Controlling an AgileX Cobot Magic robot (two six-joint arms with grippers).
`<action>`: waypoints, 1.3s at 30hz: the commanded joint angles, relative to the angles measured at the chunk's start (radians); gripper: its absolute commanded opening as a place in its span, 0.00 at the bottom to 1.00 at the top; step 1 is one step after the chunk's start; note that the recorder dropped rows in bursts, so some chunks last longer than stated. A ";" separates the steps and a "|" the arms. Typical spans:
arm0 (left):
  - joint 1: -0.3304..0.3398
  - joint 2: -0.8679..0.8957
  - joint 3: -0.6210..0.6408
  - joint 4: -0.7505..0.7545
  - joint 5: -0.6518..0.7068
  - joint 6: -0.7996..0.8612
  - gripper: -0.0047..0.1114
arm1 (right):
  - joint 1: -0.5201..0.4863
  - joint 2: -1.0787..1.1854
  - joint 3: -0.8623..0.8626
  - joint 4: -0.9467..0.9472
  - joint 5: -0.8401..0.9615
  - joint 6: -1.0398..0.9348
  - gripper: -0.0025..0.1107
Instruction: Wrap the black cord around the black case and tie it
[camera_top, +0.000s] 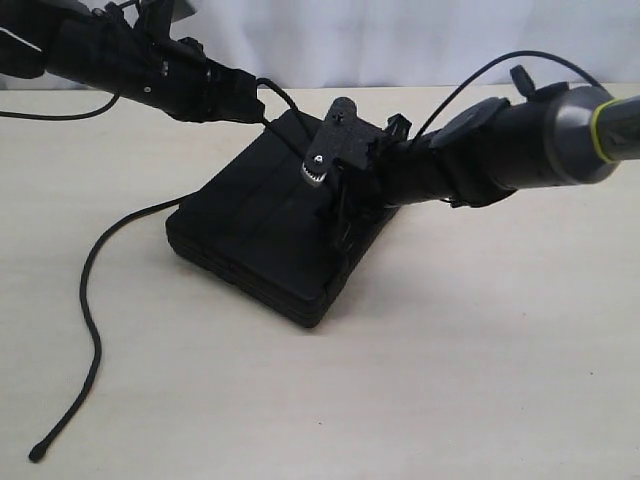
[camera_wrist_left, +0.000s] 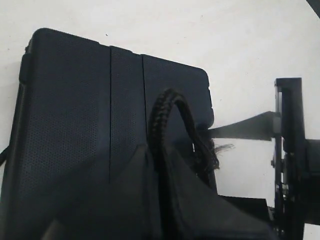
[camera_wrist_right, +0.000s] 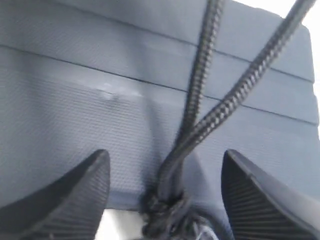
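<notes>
The table is a pale, flat surface. The black case lies flat near its middle, turned at an angle to the table edge, ribbed lid up.

The right gripper is over the near right edge of the case. Its jaws stand wide apart and it has hold of nothing. Two strands of cord run between its fingers without touching either one.

The left gripper is at the far corner of the case. Its jaws are closed tight, clamping a short upright loop of the black cord, with frayed fibres showing between the right gripper's fingers.

Across the lid, the two strands meet in a knot at the case edge, between the right fingers. From the left side of the case, the rest of the cord trails loose over the table in a long curve. Its free end lies well apart from the case.
</notes>
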 joint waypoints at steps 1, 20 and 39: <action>0.000 0.000 -0.006 -0.005 -0.003 0.006 0.04 | 0.010 0.050 -0.073 0.146 -0.037 -0.006 0.44; 0.000 -0.095 -0.008 0.381 -0.083 -0.013 0.47 | 0.008 0.055 -0.094 0.177 0.076 0.118 0.06; -0.078 -0.205 0.452 1.284 -0.091 0.718 0.49 | 0.008 0.042 -0.094 0.177 0.071 0.131 0.06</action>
